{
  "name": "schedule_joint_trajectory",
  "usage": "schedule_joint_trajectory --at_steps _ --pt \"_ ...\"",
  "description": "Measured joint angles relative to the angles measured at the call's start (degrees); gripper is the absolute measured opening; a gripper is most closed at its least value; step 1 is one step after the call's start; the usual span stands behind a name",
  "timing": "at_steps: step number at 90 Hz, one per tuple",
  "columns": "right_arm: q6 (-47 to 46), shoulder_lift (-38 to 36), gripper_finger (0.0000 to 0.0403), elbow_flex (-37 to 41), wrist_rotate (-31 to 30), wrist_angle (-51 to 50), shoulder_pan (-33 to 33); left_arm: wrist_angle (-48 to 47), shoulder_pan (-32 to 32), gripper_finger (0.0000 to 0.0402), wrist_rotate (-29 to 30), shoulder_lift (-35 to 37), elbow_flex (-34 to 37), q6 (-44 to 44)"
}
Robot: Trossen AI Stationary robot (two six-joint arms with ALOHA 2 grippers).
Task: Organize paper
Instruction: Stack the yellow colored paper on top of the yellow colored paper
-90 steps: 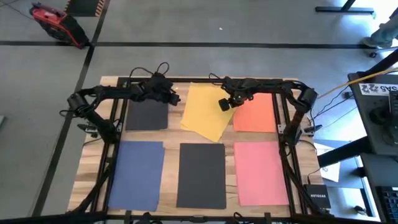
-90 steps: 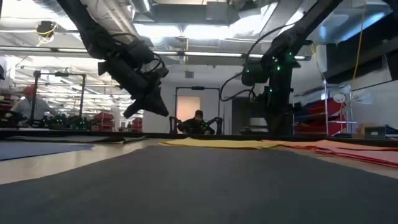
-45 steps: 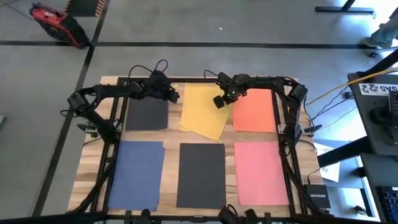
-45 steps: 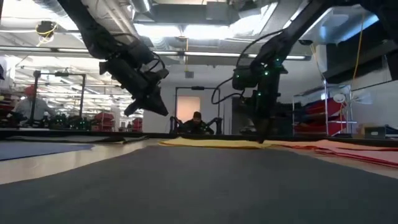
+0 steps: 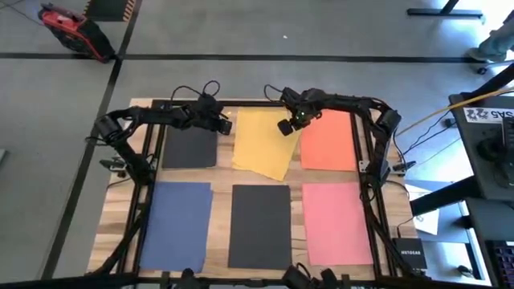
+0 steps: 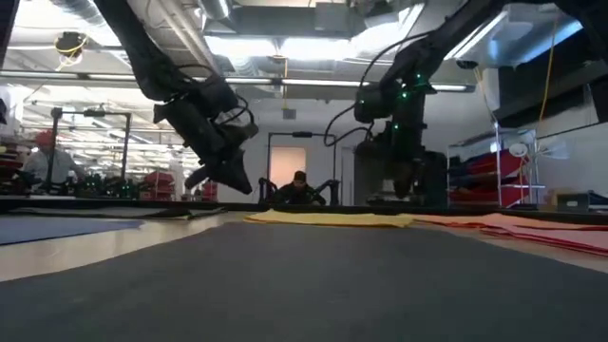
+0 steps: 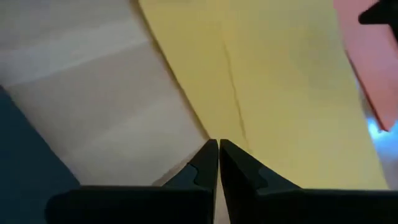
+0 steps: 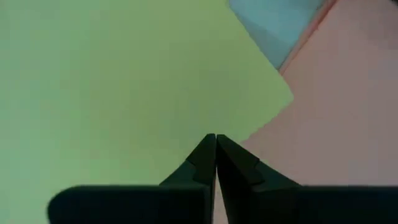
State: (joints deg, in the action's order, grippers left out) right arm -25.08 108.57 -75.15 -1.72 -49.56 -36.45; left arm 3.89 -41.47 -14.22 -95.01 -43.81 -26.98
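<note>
A yellow paper [image 5: 261, 143] lies askew in the far row, between a dark paper [image 5: 189, 147] and an orange paper [image 5: 329, 140], and its right corner overlaps the orange one. The near row holds a blue paper [image 5: 177, 225], a dark paper [image 5: 259, 226] and a pink paper [image 5: 337, 223]. My left gripper [image 5: 227, 126] is shut and hovers over the yellow sheet's left edge [image 7: 186, 106]. My right gripper [image 5: 284, 128] is shut above the yellow sheet's right corner [image 8: 273, 93]. In the low view both fingertips [image 6: 404, 193] hang clear of the sheets.
A black frame [image 5: 152, 160] runs round the pale wooden tabletop [image 5: 222, 201]. Bare wood shows in the gaps between the sheets. A black box [image 5: 408, 257] sits at the near right corner. Beyond the far edge, a person [image 6: 300, 185] sits in the room.
My right gripper came down onto the yellow paper while shifting a little toward the table's left edge, then rose clear of it. My left gripper has dipped slightly over the yellow sheet's left edge. Both stay shut.
</note>
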Motion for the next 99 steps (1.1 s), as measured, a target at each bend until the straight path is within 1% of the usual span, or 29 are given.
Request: schedule_joint_trajectory --at_steps 21,41,65,99 --pt "-0.13 0.75 0.0 1.83 1.32 3.6 0.0 0.23 0.02 0.0 0.02 -4.07 -1.07 -0.26" --pt "-0.13 4.18 0.0 1.84 2.79 3.85 -0.07 0.27 0.02 0.0 1.47 -6.49 -4.11 -0.03" --pt "-0.05 4.94 0.0 1.66 4.31 4.42 -0.42 -0.11 0.02 0.0 1.75 -9.79 -5.53 -0.04" --pt "1.36 5.05 0.0 1.77 6.64 5.88 -1.84 2.64 0.17 0.0 1.72 -10.89 -5.62 -0.92"
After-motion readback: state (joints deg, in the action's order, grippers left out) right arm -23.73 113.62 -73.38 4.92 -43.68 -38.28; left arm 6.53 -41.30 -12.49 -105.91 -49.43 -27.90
